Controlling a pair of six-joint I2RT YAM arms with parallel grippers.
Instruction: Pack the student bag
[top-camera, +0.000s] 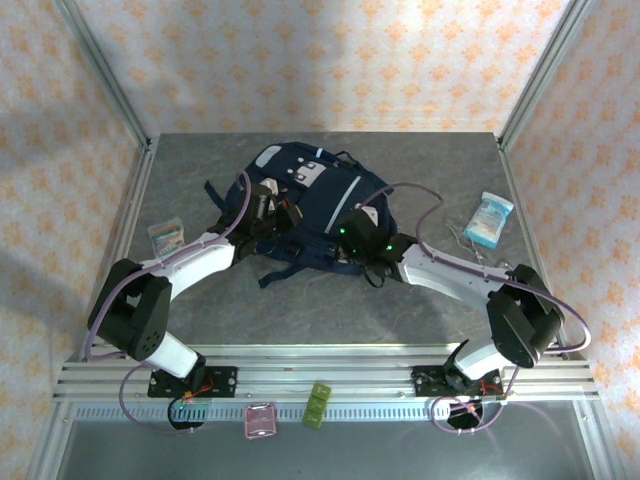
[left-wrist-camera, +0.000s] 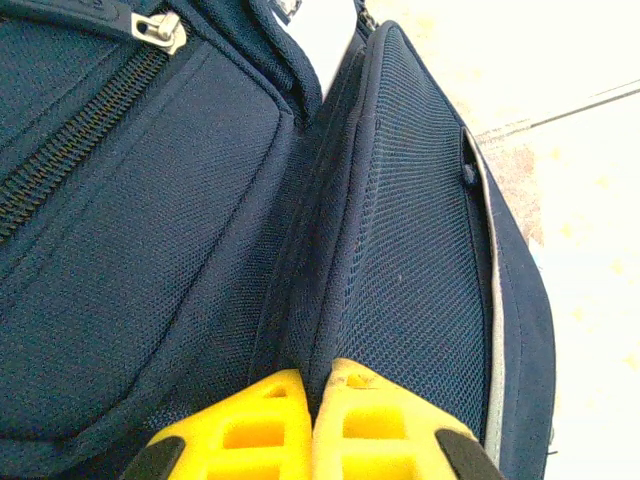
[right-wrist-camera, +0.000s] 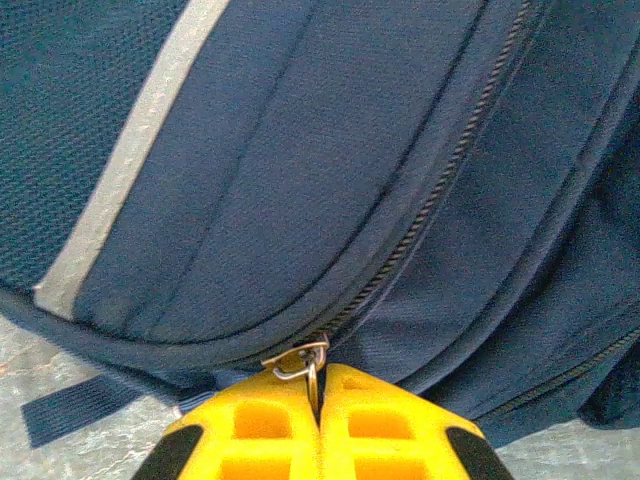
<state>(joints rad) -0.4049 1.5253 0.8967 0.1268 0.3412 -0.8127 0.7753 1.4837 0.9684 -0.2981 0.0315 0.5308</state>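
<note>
The student bag (top-camera: 310, 205), navy with a white stripe and grey-white patches, lies in the middle of the table. My left gripper (top-camera: 268, 215) is at its left side. In the left wrist view this gripper (left-wrist-camera: 312, 385) is shut, pinching a fold of the bag's mesh fabric (left-wrist-camera: 150, 200) at a seam. My right gripper (top-camera: 352, 235) is at the bag's near right edge. In the right wrist view it (right-wrist-camera: 320, 385) is shut on the metal zipper pull (right-wrist-camera: 300, 358) at the end of a closed zipper on the bag (right-wrist-camera: 300, 150).
A light-blue and white packet (top-camera: 490, 220) lies right of the bag, and a small colourful box (top-camera: 166, 236) lies to its left. A pink item (top-camera: 260, 420) and a green item (top-camera: 317, 405) sit by the near rail. Metal frame posts stand at the back corners.
</note>
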